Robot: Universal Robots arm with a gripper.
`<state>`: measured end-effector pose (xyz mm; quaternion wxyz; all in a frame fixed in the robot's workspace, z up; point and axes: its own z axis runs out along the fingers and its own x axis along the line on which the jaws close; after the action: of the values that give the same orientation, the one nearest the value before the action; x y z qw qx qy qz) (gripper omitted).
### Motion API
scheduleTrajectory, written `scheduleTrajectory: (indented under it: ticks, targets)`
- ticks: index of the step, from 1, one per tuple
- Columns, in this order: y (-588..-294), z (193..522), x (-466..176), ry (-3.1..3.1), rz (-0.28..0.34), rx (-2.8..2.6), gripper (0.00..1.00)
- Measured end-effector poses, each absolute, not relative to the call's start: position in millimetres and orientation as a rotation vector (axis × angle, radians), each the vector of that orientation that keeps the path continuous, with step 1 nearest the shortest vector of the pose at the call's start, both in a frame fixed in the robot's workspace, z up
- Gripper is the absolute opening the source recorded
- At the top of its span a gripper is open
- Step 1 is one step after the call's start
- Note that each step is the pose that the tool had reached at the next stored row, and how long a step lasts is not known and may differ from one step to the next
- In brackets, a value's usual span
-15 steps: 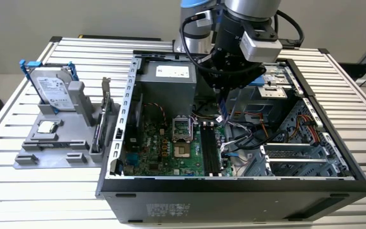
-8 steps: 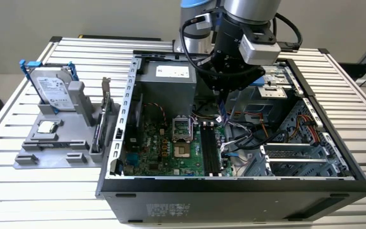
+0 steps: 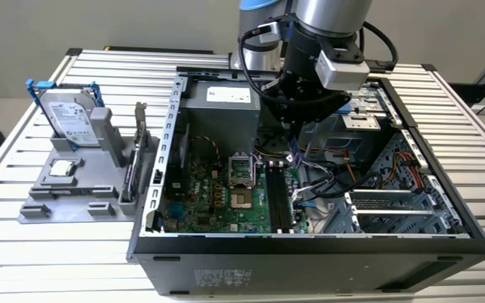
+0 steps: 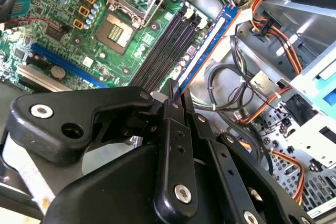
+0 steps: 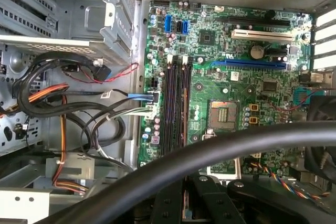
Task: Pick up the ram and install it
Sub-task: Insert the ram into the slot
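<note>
Steel-grey open computer case [image 3: 444,218] lies on the slatted metal table [image 3: 23,240], the arm's black pincer [image 4: 173,95] clenched on the long, thin blue ram stick [image 4: 207,43] just above the green motherboard's [image 5: 220,77] black slots [image 5: 176,103]. Seating it, by my judgement, demands square alignment; orange and black cables [image 4: 247,98] crowd close beside.

Pincer [image 4: 173,95] glossy black plastic; ram [image 4: 207,48] matt blue board; case [image 3: 310,252] matt grey metal; tabletop [image 3: 57,246] ribbed brushed aluminium.
</note>
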<state>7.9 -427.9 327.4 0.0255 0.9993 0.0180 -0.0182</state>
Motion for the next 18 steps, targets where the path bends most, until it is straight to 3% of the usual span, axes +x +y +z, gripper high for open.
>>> scheduleTrajectory:
  ticks: [18]
  targets:
    - [-427.9,316.3,7.9,0.055,-0.056,3.081,0.0]
